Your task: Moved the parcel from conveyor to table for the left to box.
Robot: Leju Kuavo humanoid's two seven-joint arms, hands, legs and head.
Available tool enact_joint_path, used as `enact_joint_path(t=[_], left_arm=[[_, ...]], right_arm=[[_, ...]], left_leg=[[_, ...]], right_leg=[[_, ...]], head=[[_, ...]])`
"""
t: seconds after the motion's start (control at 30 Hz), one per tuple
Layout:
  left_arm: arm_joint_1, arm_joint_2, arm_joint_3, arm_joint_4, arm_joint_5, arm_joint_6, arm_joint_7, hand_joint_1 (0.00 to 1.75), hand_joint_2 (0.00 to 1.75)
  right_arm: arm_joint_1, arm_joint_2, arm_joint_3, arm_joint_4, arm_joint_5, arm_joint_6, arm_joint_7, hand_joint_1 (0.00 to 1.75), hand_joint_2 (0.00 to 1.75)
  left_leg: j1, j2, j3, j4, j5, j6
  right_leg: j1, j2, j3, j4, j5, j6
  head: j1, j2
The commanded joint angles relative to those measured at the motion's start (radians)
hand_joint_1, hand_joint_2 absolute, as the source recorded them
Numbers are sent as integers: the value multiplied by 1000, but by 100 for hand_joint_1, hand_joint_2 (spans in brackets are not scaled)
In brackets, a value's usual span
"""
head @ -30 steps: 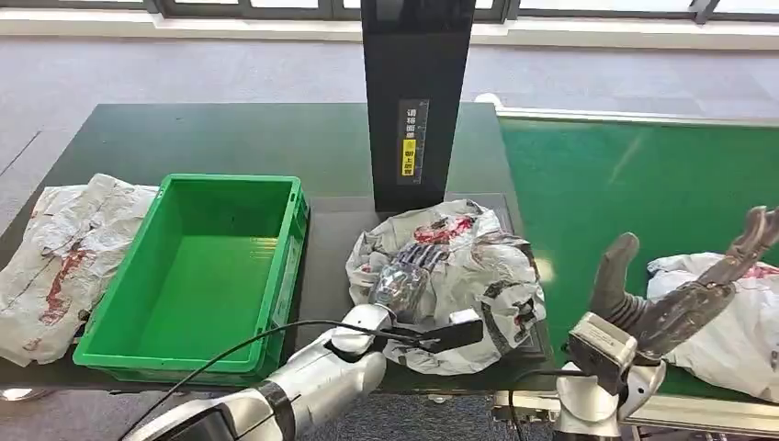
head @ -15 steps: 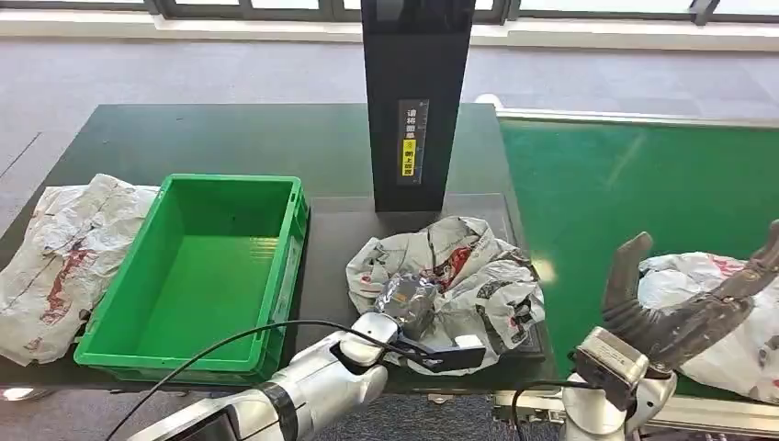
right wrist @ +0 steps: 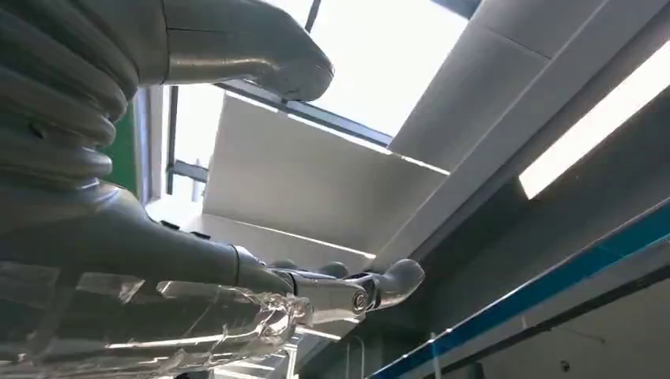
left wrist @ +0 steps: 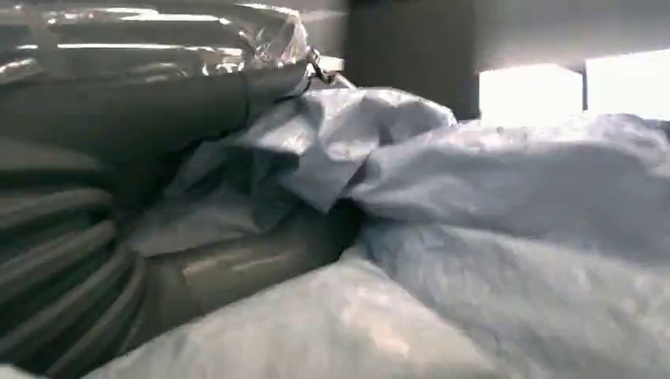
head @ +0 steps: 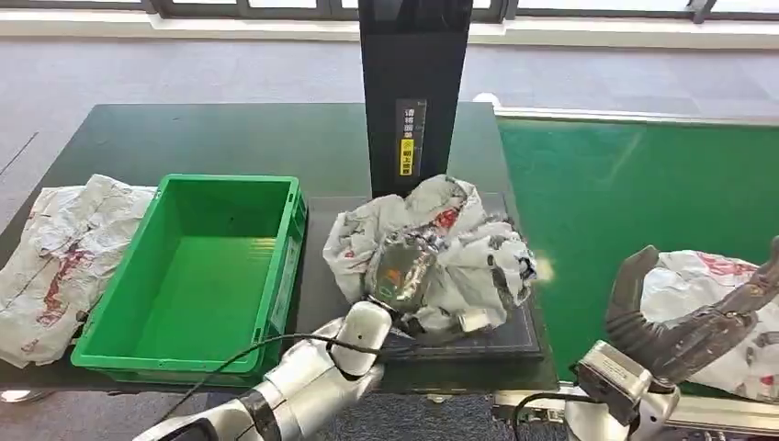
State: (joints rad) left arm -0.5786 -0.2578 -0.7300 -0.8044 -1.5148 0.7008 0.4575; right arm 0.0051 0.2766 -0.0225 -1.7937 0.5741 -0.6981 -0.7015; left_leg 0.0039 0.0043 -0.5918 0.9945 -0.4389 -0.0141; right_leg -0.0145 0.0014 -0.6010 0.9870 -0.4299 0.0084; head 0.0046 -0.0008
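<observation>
We see the crumpled parcel (head: 432,253) already on the bench (head: 230,138), beside the green crate (head: 197,266), gripped by our left robot hand (head: 400,276); boxing remains; our right robot hand (head: 698,312) hovers spread over another parcel (head: 726,285) on the conveyor (head: 625,184).

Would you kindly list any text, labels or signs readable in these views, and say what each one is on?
Label on the black upright column: white vertical characters and a yellow patch, too small to read.
Red and dark print on the crumpled parcel held by the left hand: creased, not readable.
Red marks on the parcel beside the crate: not readable.
</observation>
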Motion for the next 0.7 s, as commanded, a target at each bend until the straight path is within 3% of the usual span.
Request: enact_joint_path(t=[0.03, 0.13, 0.57, 0.7], left_arm=[[107, 207, 254, -452, -56, -3, 13, 175, 175], [107, 207, 254, -452, -56, -3, 13, 175, 175], [122, 232, 278, -514, -56, -3, 44, 175, 175], [213, 140, 547, -539, -56, -3, -108, 175, 175]], right_arm=[[-25, 4, -14, 37, -7, 0, 3, 0, 175], [-25, 4, -14, 37, -7, 0, 3, 0, 175], [-19, 7, -23, 31, -5, 0, 3, 0, 175], [1, 20, -39, 2, 11, 0, 3, 0, 175]], left_leg=[[0, 7, 4, -2, -1, -1], [1, 1, 2, -1, 0, -1], [1, 0, 3, -2, 0, -1], [1, 2, 4, -2, 0, -1]], right_leg=[[0, 7, 1, 0, 1, -2], [1, 1, 1, 0, -1, -2], [1, 1, 3, 0, -1, -2], [1, 2, 3, 0, -1, -2]], head=[[0, 0], [0, 0], [0, 0], [0, 0]])
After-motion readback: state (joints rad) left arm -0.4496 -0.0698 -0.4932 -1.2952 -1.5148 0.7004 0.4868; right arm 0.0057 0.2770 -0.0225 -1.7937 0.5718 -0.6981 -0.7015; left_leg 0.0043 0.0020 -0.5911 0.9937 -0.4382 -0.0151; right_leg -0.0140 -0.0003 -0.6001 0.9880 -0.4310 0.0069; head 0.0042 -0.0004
